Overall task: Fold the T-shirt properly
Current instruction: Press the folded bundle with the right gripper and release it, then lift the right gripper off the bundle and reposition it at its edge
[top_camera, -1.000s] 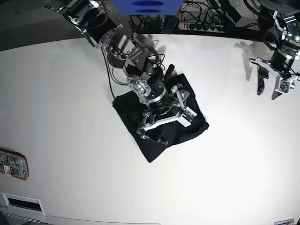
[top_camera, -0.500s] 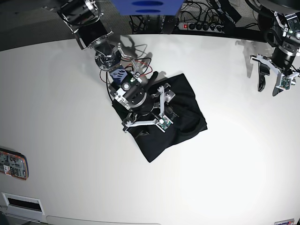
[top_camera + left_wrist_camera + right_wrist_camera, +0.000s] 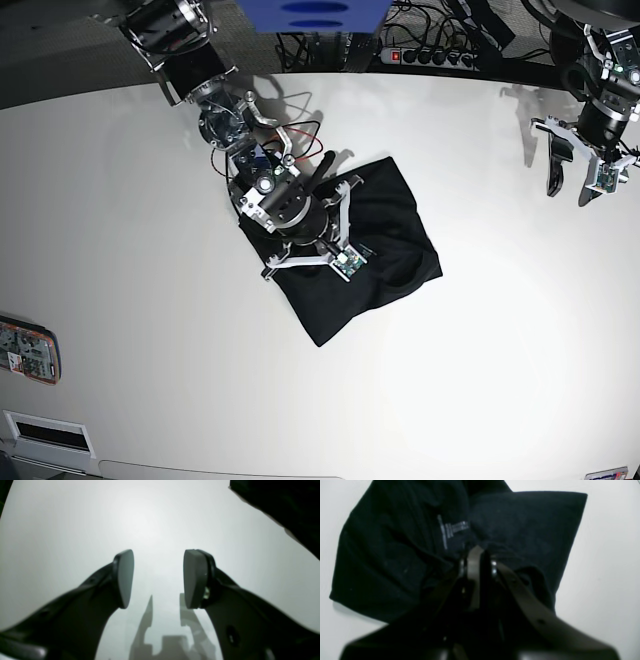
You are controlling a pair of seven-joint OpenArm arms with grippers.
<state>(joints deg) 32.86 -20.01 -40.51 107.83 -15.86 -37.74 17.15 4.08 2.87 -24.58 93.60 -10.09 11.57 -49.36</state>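
The T-shirt (image 3: 385,245) lies as a black, roughly folded bundle near the middle of the white worktop (image 3: 150,330), with one corner pointing toward the near edge. The right tool (image 3: 480,555) is in the air above the left part of the bundle, and its two fingers are pressed together; in the right wrist view the tips hang over the black cloth, with none of the T-shirt between them. Just beside the tips, a small pale label mark (image 3: 452,528) shows on the cloth. The left tool (image 3: 578,180) hangs over the bare worktop at the far right side, well apart from the T-shirt. Its fingers (image 3: 123,577) stand apart with a clear gap between the grey pads, and nothing is between them; only their shadow falls on the white surface below. At the left edge of the worktop lies a small flat object with a red border (image 3: 28,350).
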